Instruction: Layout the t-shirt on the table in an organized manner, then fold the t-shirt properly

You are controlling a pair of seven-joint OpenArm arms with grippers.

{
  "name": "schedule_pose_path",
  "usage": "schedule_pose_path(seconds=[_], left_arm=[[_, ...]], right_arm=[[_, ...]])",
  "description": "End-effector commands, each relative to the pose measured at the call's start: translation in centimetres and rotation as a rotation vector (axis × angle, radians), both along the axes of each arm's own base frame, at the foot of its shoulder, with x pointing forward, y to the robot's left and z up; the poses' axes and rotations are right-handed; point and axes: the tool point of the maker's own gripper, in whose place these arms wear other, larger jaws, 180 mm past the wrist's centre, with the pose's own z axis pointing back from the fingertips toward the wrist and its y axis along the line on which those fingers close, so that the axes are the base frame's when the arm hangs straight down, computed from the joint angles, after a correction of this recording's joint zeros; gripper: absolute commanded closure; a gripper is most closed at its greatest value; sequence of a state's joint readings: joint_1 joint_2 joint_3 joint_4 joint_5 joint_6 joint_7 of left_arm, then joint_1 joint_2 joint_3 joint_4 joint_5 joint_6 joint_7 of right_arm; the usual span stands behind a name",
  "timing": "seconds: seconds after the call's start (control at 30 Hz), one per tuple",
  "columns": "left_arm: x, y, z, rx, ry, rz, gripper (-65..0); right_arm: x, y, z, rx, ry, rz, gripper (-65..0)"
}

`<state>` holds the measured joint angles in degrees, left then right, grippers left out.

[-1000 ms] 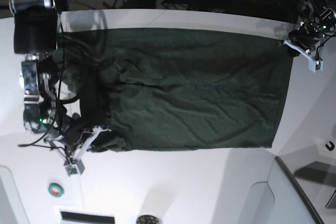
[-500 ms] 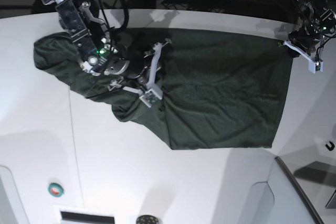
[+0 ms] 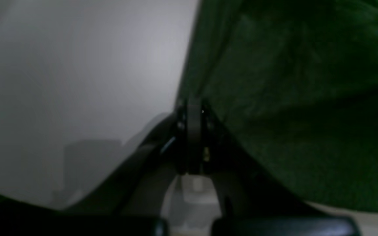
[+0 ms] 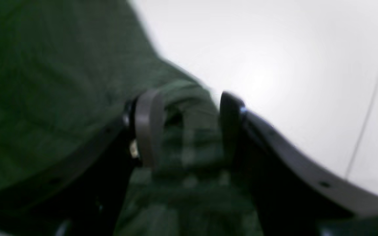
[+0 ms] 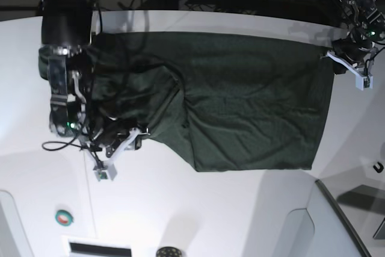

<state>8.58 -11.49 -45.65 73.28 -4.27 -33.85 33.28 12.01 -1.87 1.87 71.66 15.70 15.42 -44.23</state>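
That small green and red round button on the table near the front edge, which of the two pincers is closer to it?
The right pincer is closer, just above the button at the t-shirt's near-left edge. The left pincer is far across, at the shirt's opposite corner.

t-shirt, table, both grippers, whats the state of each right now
t-shirt: spread flat on one side, bunched and wrinkled on the other.
table: white, shirt lying on it.
left gripper: shut on the t-shirt's edge.
right gripper: jaws apart, cloth between them.
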Motion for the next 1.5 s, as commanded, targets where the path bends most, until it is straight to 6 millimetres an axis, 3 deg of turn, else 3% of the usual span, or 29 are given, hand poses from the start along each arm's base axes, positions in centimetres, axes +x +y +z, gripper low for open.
schedule_pose_path(seconds=[0.0, 0.1, 0.37, 0.5, 0.63, 1.13, 1.3, 1.47], left_arm=[[0.7, 0.9, 1.2, 0.026, -0.034, -0.002, 0.0], [0.6, 0.9, 1.1, 0.027, -0.031, 0.001, 0.0], [0.6, 1.0, 1.1, 0.029, -0.030, 0.002, 0.0], [0.6, 1.0, 1.1, 0.029, -0.030, 0.002, 0.0], [0.6, 1.0, 1.1, 0.029, -0.030, 0.002, 0.0], [0.6, 1.2, 1.2, 0.032, -0.030, 0.002, 0.0], [0.6, 1.2, 1.2, 0.032, -0.030, 0.002, 0.0], [0.6, 1.2, 1.2, 0.032, -0.030, 0.002, 0.0]], right_arm=[[1.6, 0.6, 1.0, 0.025, -0.026, 0.009, -27.2], [1.9, 0.7, -0.9, 0.036, 0.041, 0.005, -27.2], [2.5, 1.0, -1.8, 0.052, 0.024, -0.010, -25.1], [2.5, 1.1, -2.4, 0.054, 0.053, -0.006, -5.6], [2.6, 1.0, -2.3, 0.053, 0.051, -0.008, -2.0], [6.4, -1.4, 4.8, 0.003, -0.185, -0.020, 0.0], [7.4, -1.5, 8.3, -0.004, -0.289, -0.018, 0.0], [8.0, -1.5, 10.4, -0.005, -0.347, -0.018, 0.0]])
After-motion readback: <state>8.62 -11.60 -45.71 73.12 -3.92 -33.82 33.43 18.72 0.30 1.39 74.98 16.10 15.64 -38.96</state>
